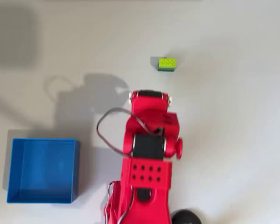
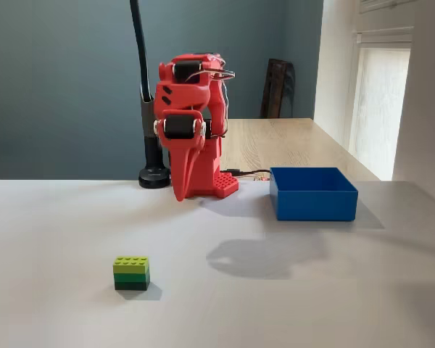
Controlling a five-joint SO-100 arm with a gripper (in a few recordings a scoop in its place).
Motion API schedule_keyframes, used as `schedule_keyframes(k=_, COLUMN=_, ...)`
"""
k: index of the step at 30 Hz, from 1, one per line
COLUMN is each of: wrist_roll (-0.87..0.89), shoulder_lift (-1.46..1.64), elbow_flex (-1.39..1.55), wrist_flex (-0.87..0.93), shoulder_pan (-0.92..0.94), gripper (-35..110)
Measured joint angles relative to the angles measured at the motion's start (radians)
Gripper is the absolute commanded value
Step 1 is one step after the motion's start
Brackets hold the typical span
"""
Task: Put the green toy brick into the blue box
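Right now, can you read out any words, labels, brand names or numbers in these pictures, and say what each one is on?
None can be read.
Green toy brick: plain studs, no lettering legible.
Blue box: plain walls.
Red arm: no label visible.
Black round base: a faint mark at the picture's edge, too blurred to read.

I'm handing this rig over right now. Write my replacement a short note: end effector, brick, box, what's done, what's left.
End effector: folded down close to the red arm's base, pointing at the table, holding nothing. Whether it is open or shut cannot be told from these views.

Green toy brick: upright on the white table, alone, in front of the arm and clear of it.

Blue box: on the table beside the arm's base, left in the overhead view, right in the fixed view. Nothing in it.

Done: nothing yet; brick untouched.

Left: reach out to the brick, grasp it, carry it across to the box, release it inside.
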Motion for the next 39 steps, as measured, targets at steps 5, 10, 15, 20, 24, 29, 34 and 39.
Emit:
schedule_keyframes(k=5, wrist_roll=-0.040, shoulder_lift=-0.172, elbow_flex=-0.225, wrist_flex=0.156, shoulder_pan=0.026, gripper=15)
schedule_keyframes(k=10, wrist_roll=-0.114, shoulder_lift=-0.341, elbow_flex=-0.423, wrist_flex=0.278, shoulder_pan=0.060, gripper=23)
schedule_keyframes(k=15, wrist_roll=-0.176, shoulder_lift=-0.511, elbow_flex=-0.583, wrist_flex=0.288, shoulder_pan=0.094, gripper=24)
schedule_keyframes(k=20, wrist_roll=-0.210, shoulder_lift=-0.658, elbow_flex=-0.687, wrist_flex=0.288, shoulder_pan=0.118, gripper=25)
schedule_keyframes(k=24, wrist_roll=-0.235, shoulder_lift=-0.758, elbow_flex=-0.750, wrist_flex=0.288, shoulder_pan=0.120, gripper=24)
schedule_keyframes(k=29, wrist_roll=-0.247, shoulder_lift=-0.896, elbow_flex=-0.847, wrist_flex=0.288, shoulder_pan=0.133, gripper=24)
schedule_keyframes(k=34, wrist_roll=-0.247, shoulder_lift=-1.012, elbow_flex=-0.936, wrist_flex=0.288, shoulder_pan=0.127, gripper=24)
schedule_keyframes(k=39, wrist_roll=-0.247, shoulder_lift=-1.109, elbow_flex=-1.028, wrist_flex=0.288, shoulder_pan=0.129, gripper=24)
